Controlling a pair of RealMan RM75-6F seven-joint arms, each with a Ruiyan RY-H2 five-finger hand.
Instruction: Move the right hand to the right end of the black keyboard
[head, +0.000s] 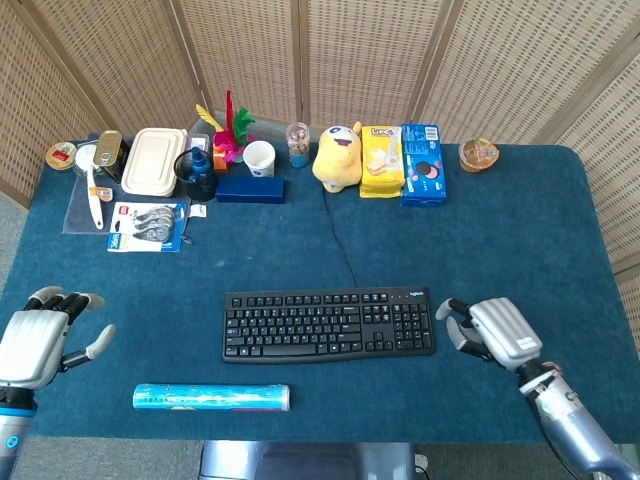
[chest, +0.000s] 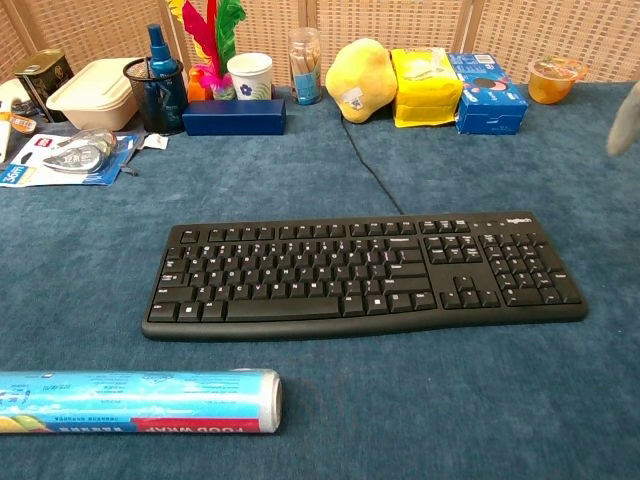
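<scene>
Nearest the robot, a foil-wrap roll lies on the blue bench, parallel to the front edge. At the near left corner the left robot hand hovers with fingers spread, holding nothing. On the near right, the right robot hand hovers just beside the right end of the black keyboard, fingers apart and empty; it does not touch the casing.

The keyboard lies in the middle of the bench, its long axis running left to right, number pad toward the right robot hand, and its cable leading away toward the back. It looks like a stiff, light plastic slab that would slide on the cloth if nudged; the short end edge is probably the place to hold.

Farther back stand a cup, a yellow plush toy and snack boxes.
</scene>
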